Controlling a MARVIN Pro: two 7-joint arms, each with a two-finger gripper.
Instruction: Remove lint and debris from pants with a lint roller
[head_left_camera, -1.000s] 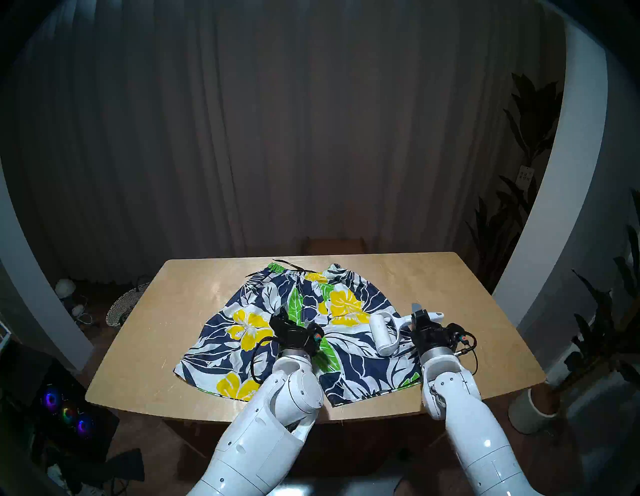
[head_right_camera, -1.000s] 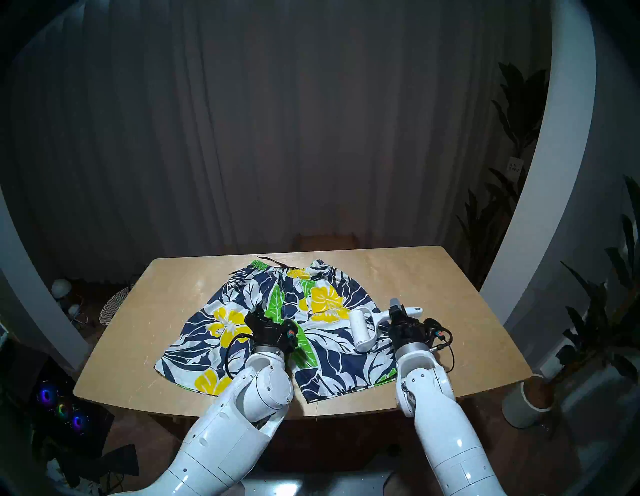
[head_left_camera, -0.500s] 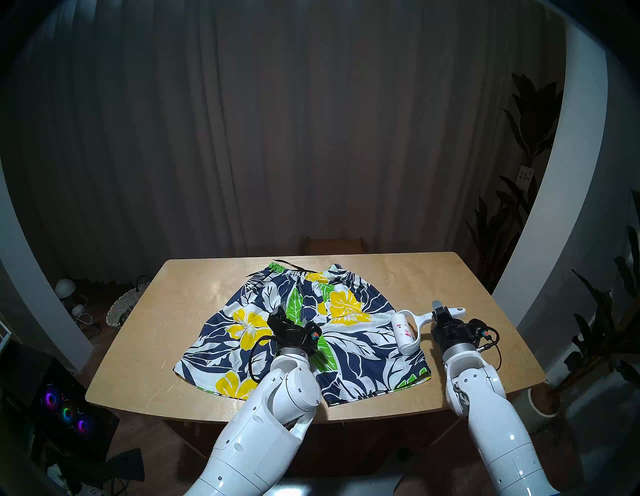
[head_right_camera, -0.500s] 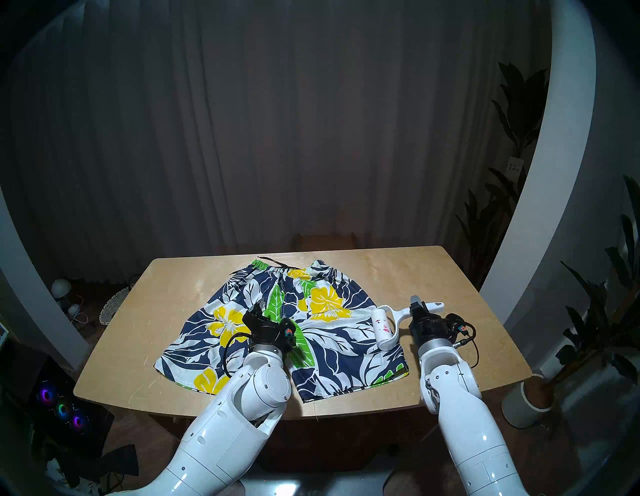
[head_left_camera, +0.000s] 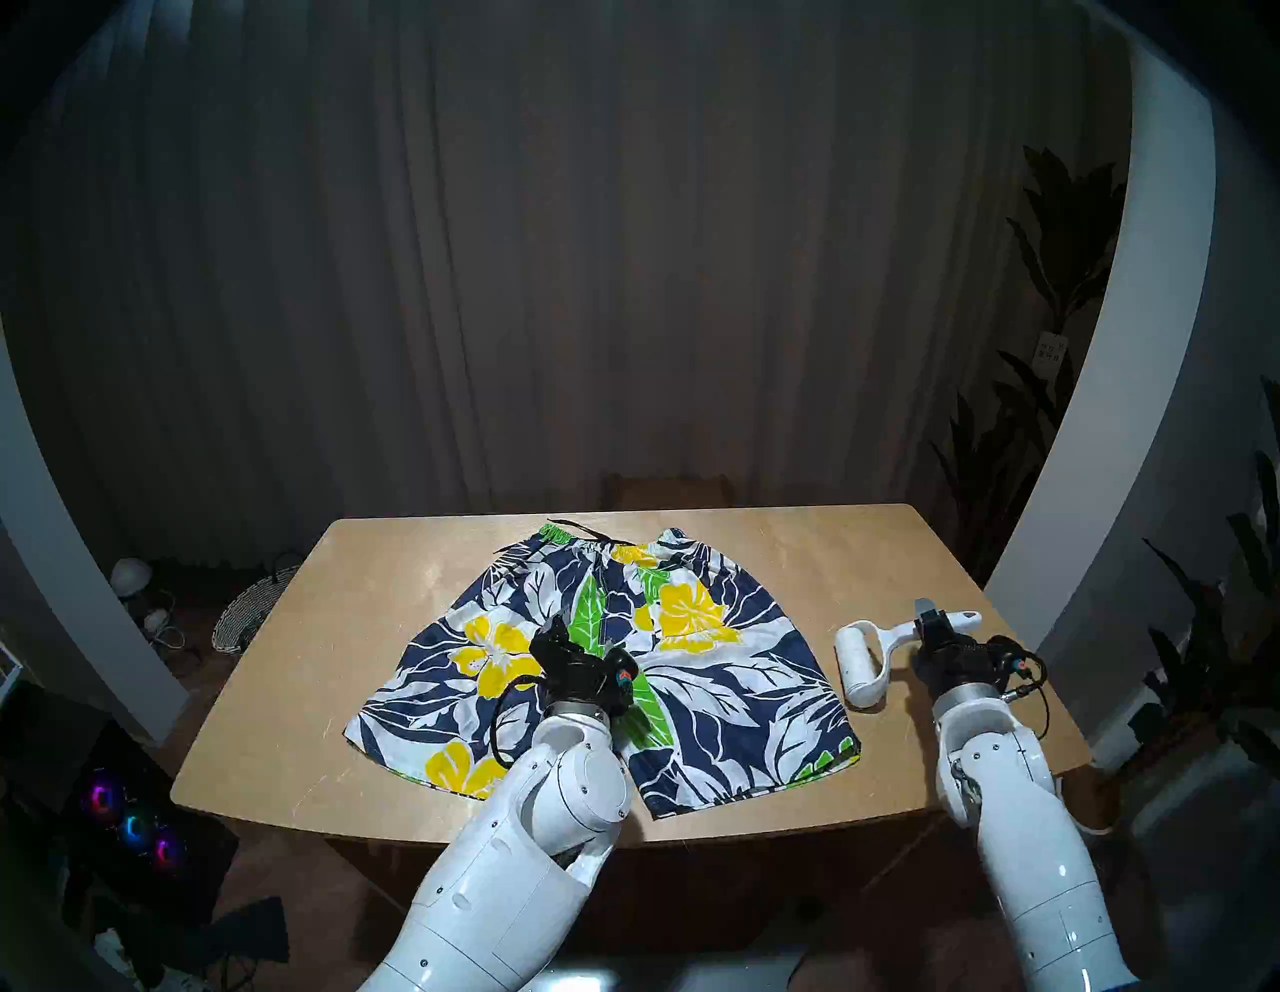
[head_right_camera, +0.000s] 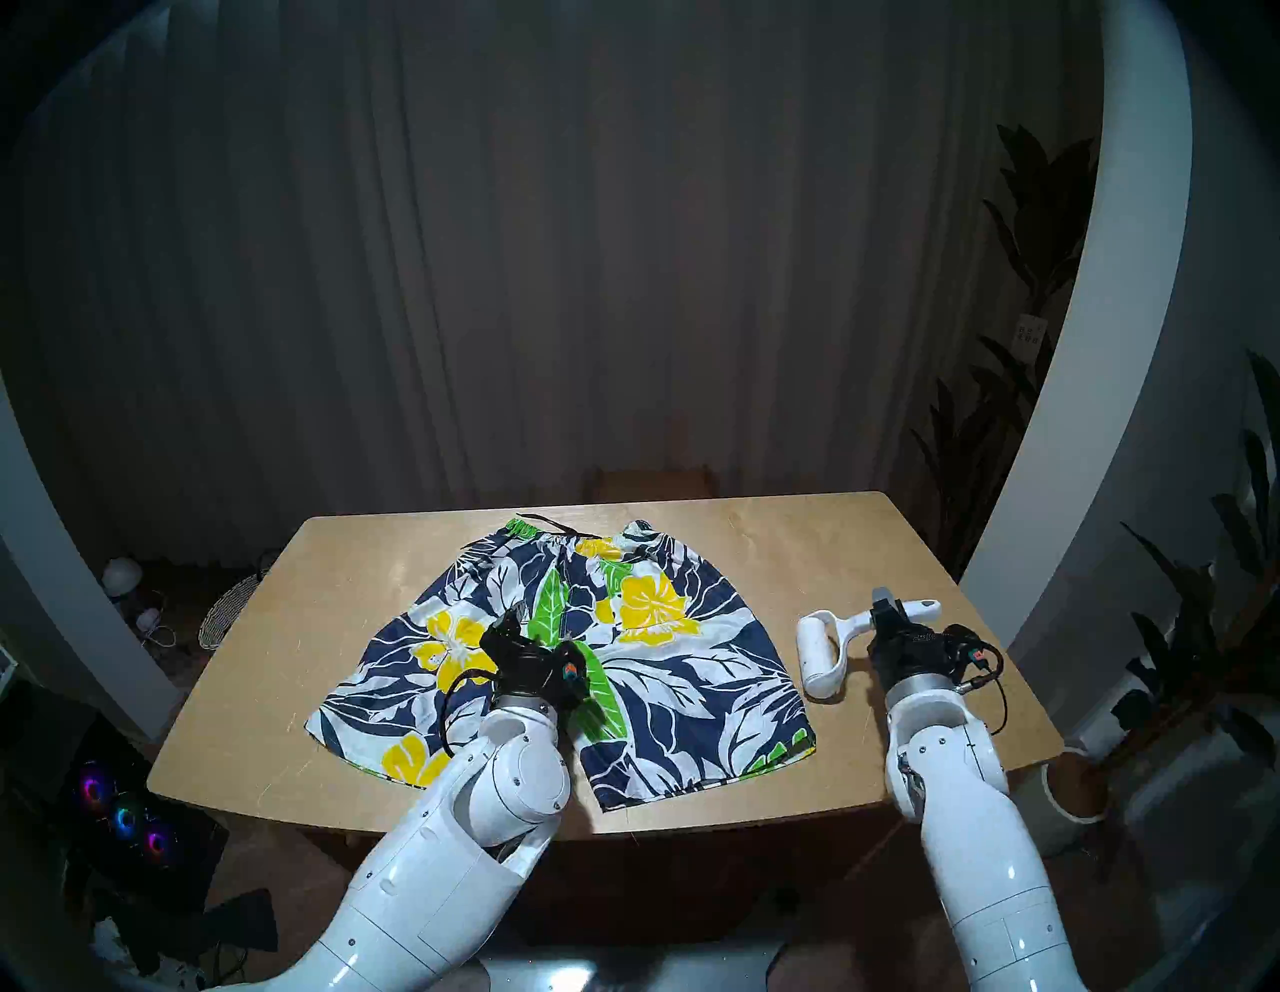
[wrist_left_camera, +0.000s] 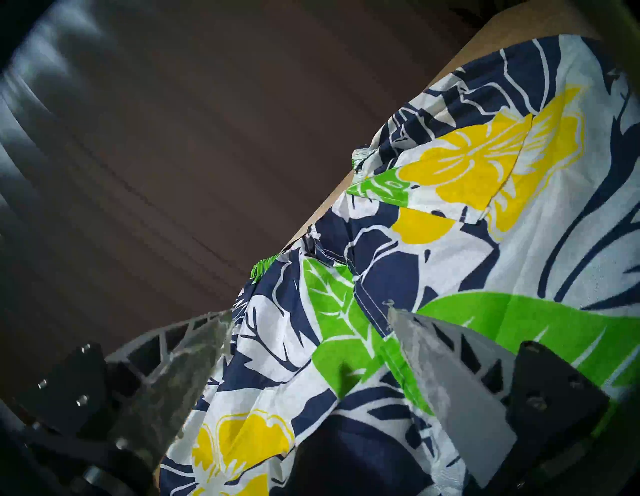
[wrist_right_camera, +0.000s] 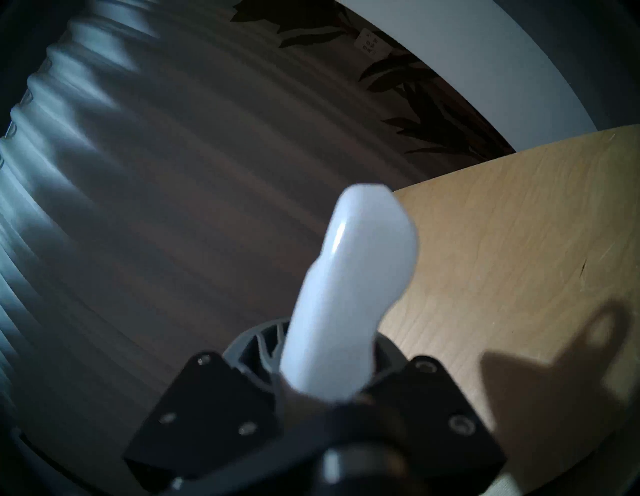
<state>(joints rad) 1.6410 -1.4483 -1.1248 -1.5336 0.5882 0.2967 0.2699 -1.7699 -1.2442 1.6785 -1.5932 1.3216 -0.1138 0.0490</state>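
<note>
From the head view, the right hand (head_left_camera: 931, 618) is clenched on the lint roller (head_left_camera: 861, 661), held over bare counter (head_left_camera: 900, 554) at three o'clock of the shorts (head_left_camera: 727, 693); rolling looks finished, so setting it down comes next. The left wrist view shows the left hand (wrist_left_camera: 308, 322) released above the smooth, flat print. The right wrist view shows the white handle clamped.

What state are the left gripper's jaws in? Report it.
Open. In the left wrist view the left gripper shows both fingers spread wide apart above the floral shorts, with nothing between them.
</note>
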